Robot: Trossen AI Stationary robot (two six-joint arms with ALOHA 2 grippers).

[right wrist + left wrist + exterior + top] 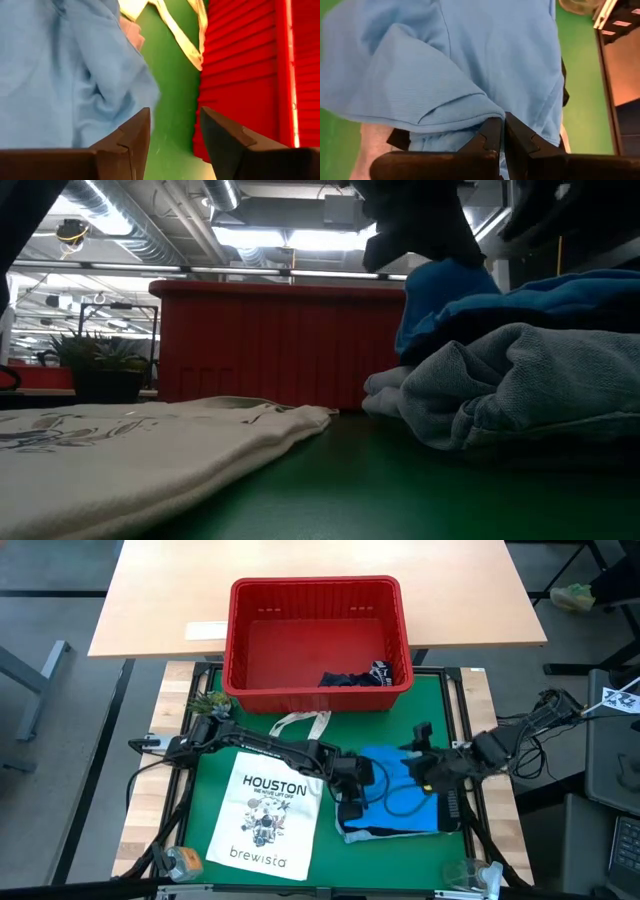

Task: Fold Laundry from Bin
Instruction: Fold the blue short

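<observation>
— Laundry (395, 802) is sitting in a heap toward the right half of the green surface (340, 860), with a bright blue garment (400, 780) lying on top and a grey denim piece (510, 395) bunched under it. Are you seeing what the arms are doing?

— Yes. Both are reaching into that heap from either side. The left claw (503, 131) is pinching a fold of the bright blue garment, its jaws pressed together on the cloth.

— And the other one?

— The right claw (174, 131) is standing wide over the garment's far edge, nearest the bin (318, 640), gripping nothing; green surface is showing between its fingers (135, 135).

— Where is the bin sitting?

— At the back edge of the surface, straddling onto the wooden table (160, 600) behind. A dark garment (355, 679) is lying in its front right corner.

— And the white tote bag (265, 815)?

— Lying flat on the left half of the surface, its handles (300, 722) pointing toward the bin.
</observation>
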